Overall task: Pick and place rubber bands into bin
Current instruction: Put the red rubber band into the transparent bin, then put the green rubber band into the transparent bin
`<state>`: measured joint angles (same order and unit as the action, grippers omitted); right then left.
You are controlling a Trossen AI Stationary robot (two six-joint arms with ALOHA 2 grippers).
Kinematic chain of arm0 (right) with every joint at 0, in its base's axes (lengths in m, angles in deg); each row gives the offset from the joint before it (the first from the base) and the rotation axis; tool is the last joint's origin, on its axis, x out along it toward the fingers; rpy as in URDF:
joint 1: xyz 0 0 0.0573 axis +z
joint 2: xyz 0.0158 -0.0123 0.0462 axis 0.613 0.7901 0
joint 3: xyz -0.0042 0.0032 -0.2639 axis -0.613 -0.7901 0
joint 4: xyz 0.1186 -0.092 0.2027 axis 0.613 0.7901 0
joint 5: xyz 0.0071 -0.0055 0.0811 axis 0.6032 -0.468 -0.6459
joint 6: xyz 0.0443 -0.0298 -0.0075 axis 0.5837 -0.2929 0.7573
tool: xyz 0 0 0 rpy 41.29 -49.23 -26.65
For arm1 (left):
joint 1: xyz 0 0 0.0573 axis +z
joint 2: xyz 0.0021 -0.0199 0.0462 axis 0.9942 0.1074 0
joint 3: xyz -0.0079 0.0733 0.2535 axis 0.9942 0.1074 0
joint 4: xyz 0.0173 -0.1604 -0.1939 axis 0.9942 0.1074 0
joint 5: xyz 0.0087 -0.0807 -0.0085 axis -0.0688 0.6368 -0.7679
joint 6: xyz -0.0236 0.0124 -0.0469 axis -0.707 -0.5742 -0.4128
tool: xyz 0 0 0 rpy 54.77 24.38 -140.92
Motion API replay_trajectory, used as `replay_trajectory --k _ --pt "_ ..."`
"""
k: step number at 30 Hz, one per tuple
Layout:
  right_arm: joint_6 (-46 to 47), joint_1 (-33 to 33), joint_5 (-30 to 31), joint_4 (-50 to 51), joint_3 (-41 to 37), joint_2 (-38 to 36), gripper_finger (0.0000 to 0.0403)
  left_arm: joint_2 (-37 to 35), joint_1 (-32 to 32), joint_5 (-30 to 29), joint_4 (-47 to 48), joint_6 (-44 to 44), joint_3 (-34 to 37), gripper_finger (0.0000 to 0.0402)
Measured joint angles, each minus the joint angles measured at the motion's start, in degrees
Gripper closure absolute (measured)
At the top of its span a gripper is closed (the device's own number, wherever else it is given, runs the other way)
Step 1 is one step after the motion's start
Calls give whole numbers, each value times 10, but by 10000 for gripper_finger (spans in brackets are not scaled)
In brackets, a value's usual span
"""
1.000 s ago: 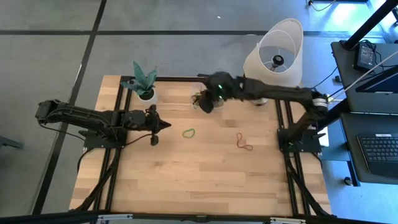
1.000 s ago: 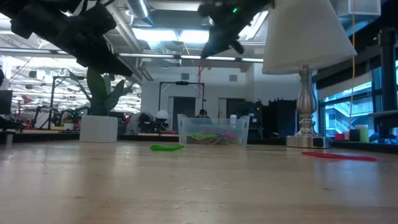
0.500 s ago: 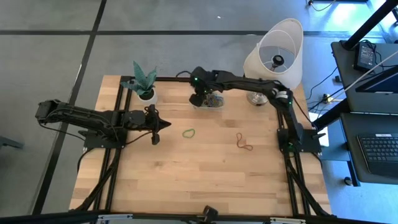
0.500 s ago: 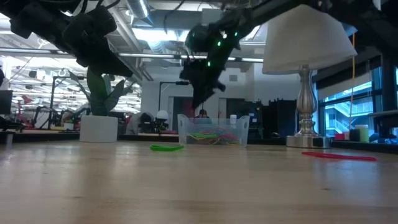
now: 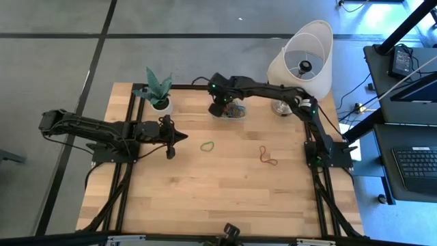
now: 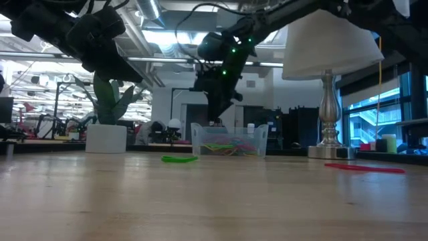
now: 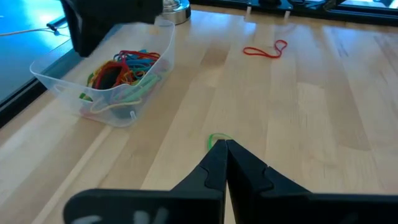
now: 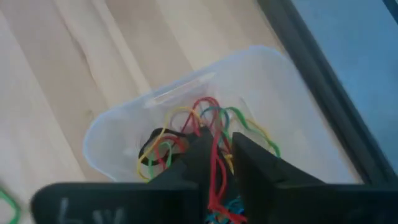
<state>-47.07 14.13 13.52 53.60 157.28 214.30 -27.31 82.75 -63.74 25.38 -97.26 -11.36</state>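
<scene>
Right tool point(image 8: 214, 152): poised over the bin point(image 5: 233, 111), fingers slightly parted, a red rubber band point(image 8: 214, 168) hanging in the gap.
Bin: clear tub on the bench point(image 5: 218, 198), holding a tangle of rubber bands point(image 7: 124, 68) in red, yellow, green, blue.
Loose bands, nearer than the bin: 1 green point(image 5: 207, 145), 1 red point(image 5: 267, 157).
Left tool point(image 5: 179, 137): clenched, empty, beside the green band, away from the bin.

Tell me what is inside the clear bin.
The bin holds a tangled pile of rubber bands in red, green, yellow, orange and blue. The right gripper hangs over it, jaws slightly apart around a red band, hiding some of the pile beneath.
</scene>
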Motion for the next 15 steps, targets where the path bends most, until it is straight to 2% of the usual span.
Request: replay_trajectory --k 8,15 --pt "2 -2 0 81 71 0 285 0 0 12 0 -4 0 396" --pt "51 10 -18 180 131 0 280 0 0 35 0 -3 0 400"
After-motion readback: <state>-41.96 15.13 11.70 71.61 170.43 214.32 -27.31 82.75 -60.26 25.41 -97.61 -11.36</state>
